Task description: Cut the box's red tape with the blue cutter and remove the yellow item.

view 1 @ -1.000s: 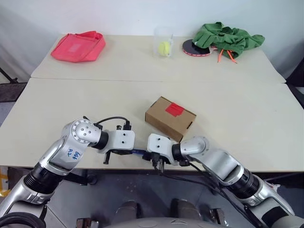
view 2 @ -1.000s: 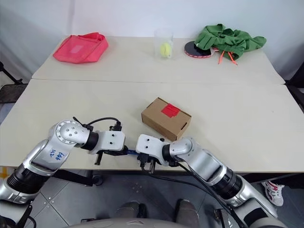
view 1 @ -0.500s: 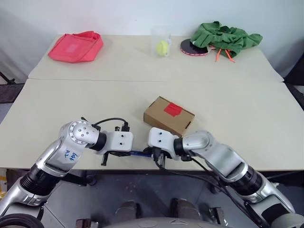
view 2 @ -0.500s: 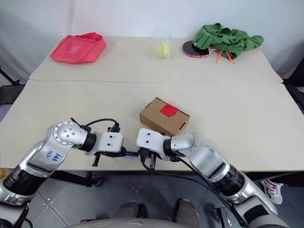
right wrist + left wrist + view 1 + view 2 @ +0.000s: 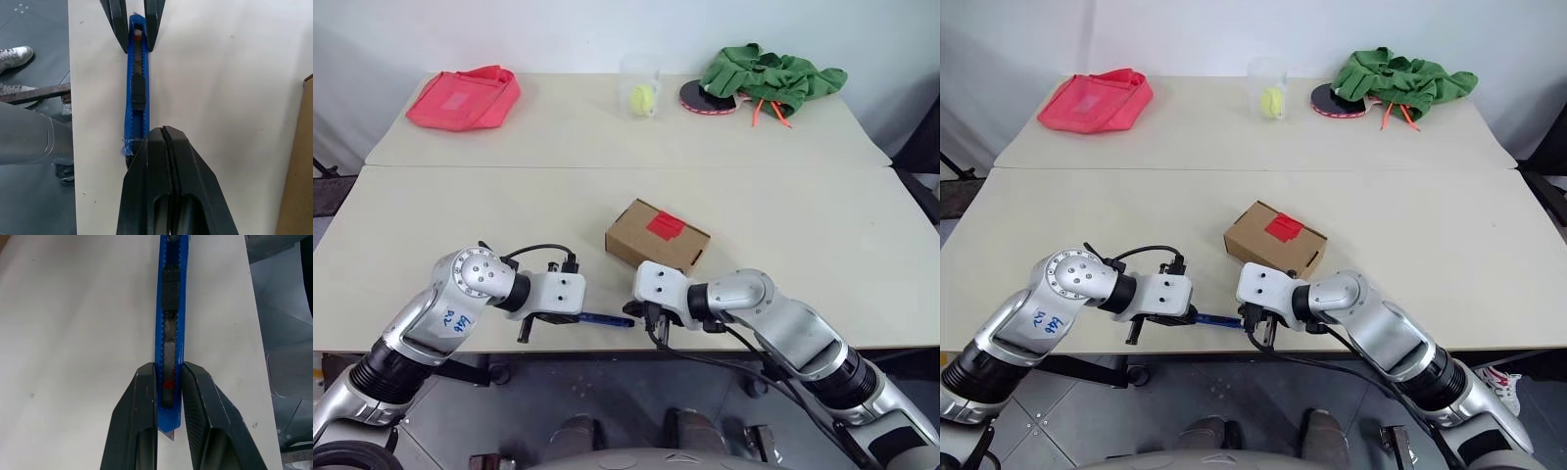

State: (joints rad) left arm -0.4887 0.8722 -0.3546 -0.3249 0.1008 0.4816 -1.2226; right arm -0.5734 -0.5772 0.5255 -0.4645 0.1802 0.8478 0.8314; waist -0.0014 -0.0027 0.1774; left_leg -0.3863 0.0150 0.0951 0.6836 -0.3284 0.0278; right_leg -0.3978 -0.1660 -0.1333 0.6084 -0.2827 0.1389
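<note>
The box [image 5: 656, 238] is a small brown carton lying closed mid-table, with the red tape [image 5: 665, 225] as a square patch on its top. The blue cutter [image 5: 605, 319] lies level near the table's front edge, in front of the box. My left gripper [image 5: 168, 369] is shut on one end of it, and a bit of blade pokes out behind the fingers [image 5: 144, 396]. The right gripper [image 5: 164, 131] is shut and holds nothing. Its tips sit just beside the cutter's [image 5: 137, 88] other end. The yellow item is visible.
Along the far table stand a pink-red cloth bag [image 5: 462, 96], a clear cup with a yellow-green ball [image 5: 643, 96], a paddle [image 5: 705, 96] and green cloth [image 5: 769, 73]. A seam [image 5: 607, 166] joins the two tables. The front edge [image 5: 460, 345] runs right under both grippers.
My right gripper has drawn a little to the right, off the cutter's end, so more of the blue body shows between the grippers. The left gripper kept still with the cutter.
</note>
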